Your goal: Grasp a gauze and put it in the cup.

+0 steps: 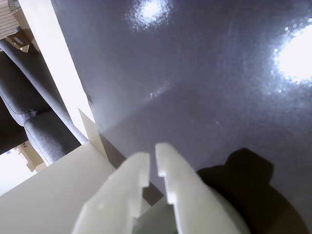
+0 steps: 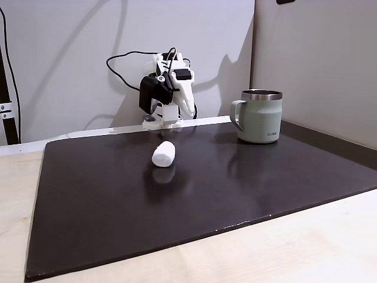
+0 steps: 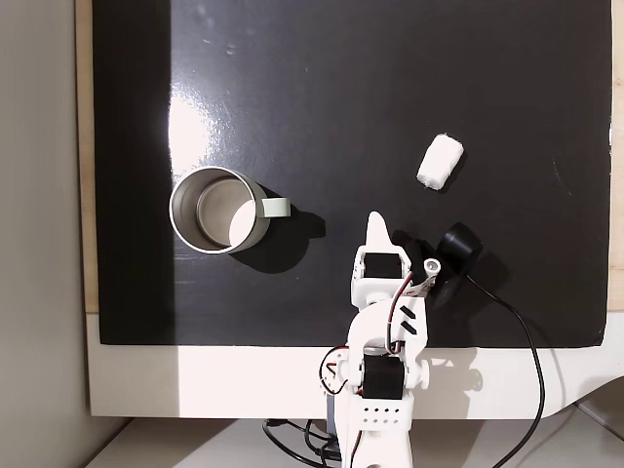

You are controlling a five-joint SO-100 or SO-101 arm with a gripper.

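The gauze, a small white roll, lies on its side on the dark mat, well apart from everything else. The cup, a pale green mug with a steel rim, stands upright and empty at the mat's right in a fixed view, with its handle toward the arm. My white gripper is folded back near the arm's base, pointing down over the mat's edge between cup and gauze. In the wrist view its fingers are nearly together with nothing between them.
The dark mat covers most of a light wooden table. A black cable runs from the wrist camera off the table behind the base. White walls stand close behind the arm and beside the cup.
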